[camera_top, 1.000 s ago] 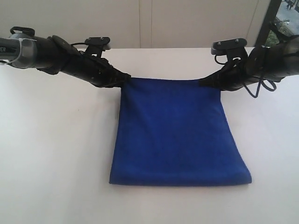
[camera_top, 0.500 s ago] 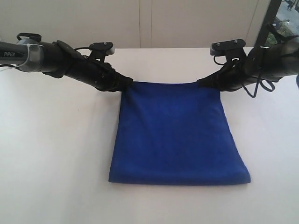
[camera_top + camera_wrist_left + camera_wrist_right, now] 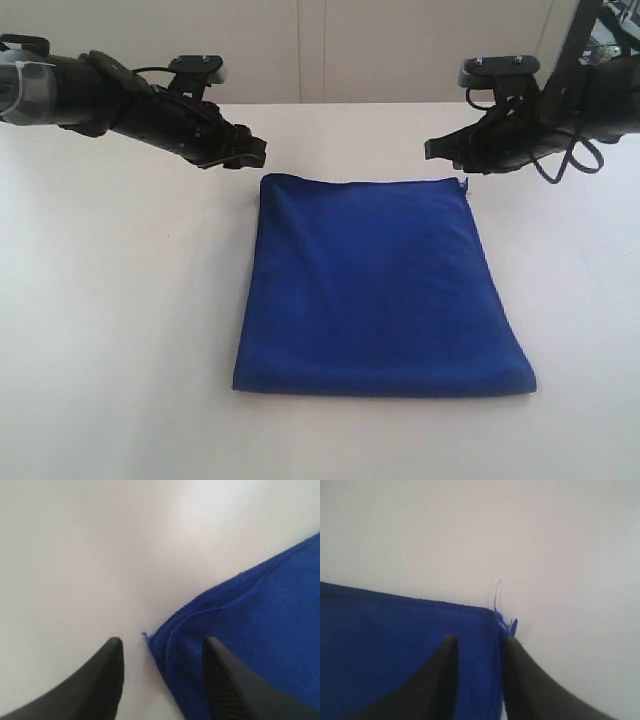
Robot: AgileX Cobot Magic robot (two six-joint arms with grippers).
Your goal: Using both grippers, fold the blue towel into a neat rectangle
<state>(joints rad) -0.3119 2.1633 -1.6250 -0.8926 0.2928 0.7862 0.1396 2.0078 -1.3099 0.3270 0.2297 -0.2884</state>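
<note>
Two hands open, blue towel (image 3: 380, 285) flat on the table (image 3: 120, 330)

Doubled over, the towel lies mid-table as a rough rectangle, its rounded fold at 6 o'clock in the exterior view and its stacked edges at 12 o'clock. The left hand (image 3: 250, 152) hovers just off the towel's 11 o'clock corner, fingers (image 3: 107, 675) spread wide, gripping nothing. The right hand (image 3: 440, 150) hangs near the 1 o'clock corner, its fingers parted by a narrower gap and also empty. A loose thread (image 3: 497, 592) sticks out from that corner.
</note>
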